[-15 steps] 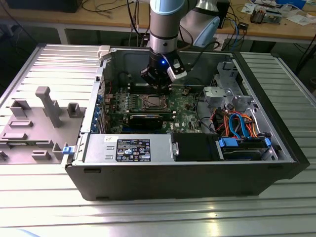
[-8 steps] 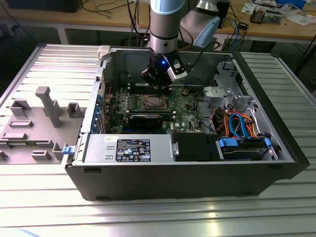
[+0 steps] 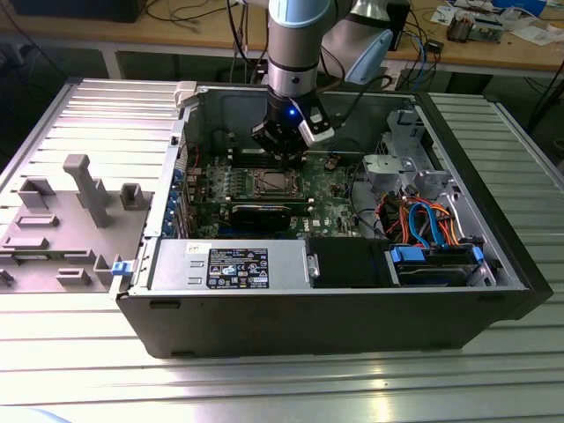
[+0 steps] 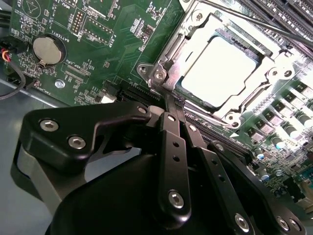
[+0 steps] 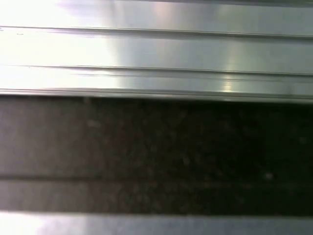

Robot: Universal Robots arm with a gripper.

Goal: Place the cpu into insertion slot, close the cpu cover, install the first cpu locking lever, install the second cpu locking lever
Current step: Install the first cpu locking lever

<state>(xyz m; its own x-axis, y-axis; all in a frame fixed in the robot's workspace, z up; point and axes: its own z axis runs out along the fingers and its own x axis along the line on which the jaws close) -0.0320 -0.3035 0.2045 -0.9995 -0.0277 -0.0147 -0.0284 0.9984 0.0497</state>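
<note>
In the exterior view, going from its left, a grey plastic fixture plate (image 3: 66, 220) with upright blocks lies on the ribbed aluminium table (image 3: 282, 388), just beside the open black computer case (image 3: 317, 308). Inside the case, the green motherboard (image 3: 330, 196) lies flat, with the socket near its middle.

Above the socket's far edge hangs the black gripper (image 3: 280, 152) on the silver and light-blue arm (image 3: 300, 44), a blue light glowing at the wrist. In the second wrist view the gripper (image 4: 168, 100) has its thin black fingers (image 4: 172, 147) pressed together with no gap between them, holding nothing; their tips reach the corner of the socket frame, at or just beside a thin metal locking lever (image 4: 254, 19) end, though contact cannot be judged.

The small flat square cpu with its silver-grey top (image 4: 218, 72) sits in the socket, and the thin silvery cpu cover (image 4: 195, 36) lies folded down around it, the chip showing through its window. To the exterior view's right are blue and orange cables (image 3: 423, 225).
</note>
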